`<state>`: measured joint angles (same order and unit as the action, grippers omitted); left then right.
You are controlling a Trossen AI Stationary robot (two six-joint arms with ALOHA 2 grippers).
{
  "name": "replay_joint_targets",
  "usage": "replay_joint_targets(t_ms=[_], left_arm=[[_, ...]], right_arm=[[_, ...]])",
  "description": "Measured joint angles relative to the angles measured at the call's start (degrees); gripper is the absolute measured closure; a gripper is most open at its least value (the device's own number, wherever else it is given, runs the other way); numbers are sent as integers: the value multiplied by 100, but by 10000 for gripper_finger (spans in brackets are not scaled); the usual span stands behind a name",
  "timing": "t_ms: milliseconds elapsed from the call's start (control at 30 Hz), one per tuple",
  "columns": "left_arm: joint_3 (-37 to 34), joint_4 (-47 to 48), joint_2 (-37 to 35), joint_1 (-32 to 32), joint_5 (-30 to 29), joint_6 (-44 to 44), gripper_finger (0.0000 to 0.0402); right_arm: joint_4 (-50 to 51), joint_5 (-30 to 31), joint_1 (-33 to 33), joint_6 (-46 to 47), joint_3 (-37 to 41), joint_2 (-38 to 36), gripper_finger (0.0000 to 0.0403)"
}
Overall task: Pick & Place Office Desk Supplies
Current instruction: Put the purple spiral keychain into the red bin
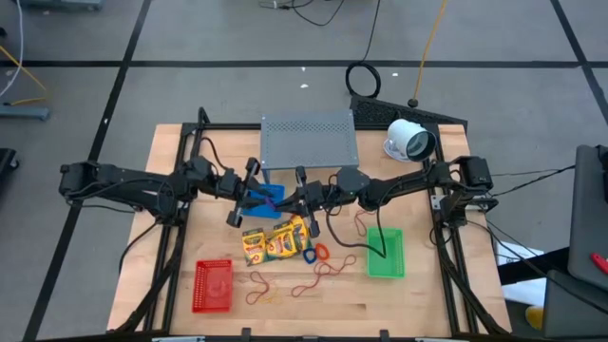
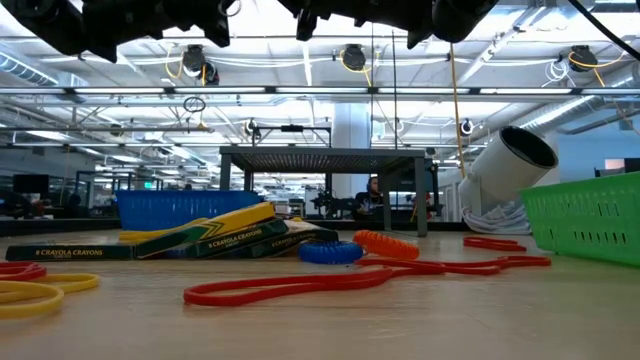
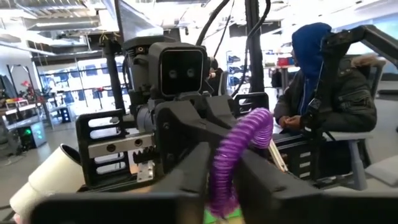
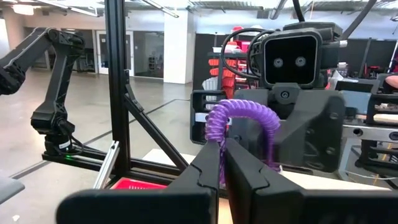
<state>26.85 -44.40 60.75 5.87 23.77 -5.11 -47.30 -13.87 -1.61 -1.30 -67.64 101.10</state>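
Passing the purple loop above the blue basket

We are pinching the purple loop [image 4: 239,127] with both the right end effector [image 4: 222,163] and the left end effector [image 3: 225,177], above the blue basket [image 1: 265,197]; opposing pulls could snap it free.

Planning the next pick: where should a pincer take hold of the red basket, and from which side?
Probably the rim of a long wall of the red basket, from straight above, one finger inside: it sits upright, open-topped and empty, clear of the other things.
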Motion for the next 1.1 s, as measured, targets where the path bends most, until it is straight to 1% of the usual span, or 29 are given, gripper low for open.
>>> replay_joint_targets(t_ms=[33,67,167,333,500,700,800,867,967,1100], left_arm=[[0,0,0,0,-2,-22,379],[0,0,0,0,-3,-20,382],[0,0,0,-2,-46,-17,376],[0,0,0,-2,-72,25,385],[2,66,0,0,-76,64,385],[2,177,-35,57,-88,48,385],[3,559,-253,154,-90,44,385],[4,1006,-520,207,-85,36,385],[4,1848,-1086,238,-85,-36,385],[4,3276,-2012,236,-160,1,385]], right_arm=[[1,2,0,0,0,0,403],[1,2,0,-2,0,0,403],[7,0,0,-2,0,0,403],[0,0,0,15,0,0,390],[-69,-20,-14,56,0,0,354],[-440,-499,-58,227,0,-17,295],[-400,-591,-58,345,4,-101,270],[-267,-589,-52,359,4,-185,257],[119,-584,-48,195,4,-340,243],[746,-561,-48,-152,8,-654,234]])
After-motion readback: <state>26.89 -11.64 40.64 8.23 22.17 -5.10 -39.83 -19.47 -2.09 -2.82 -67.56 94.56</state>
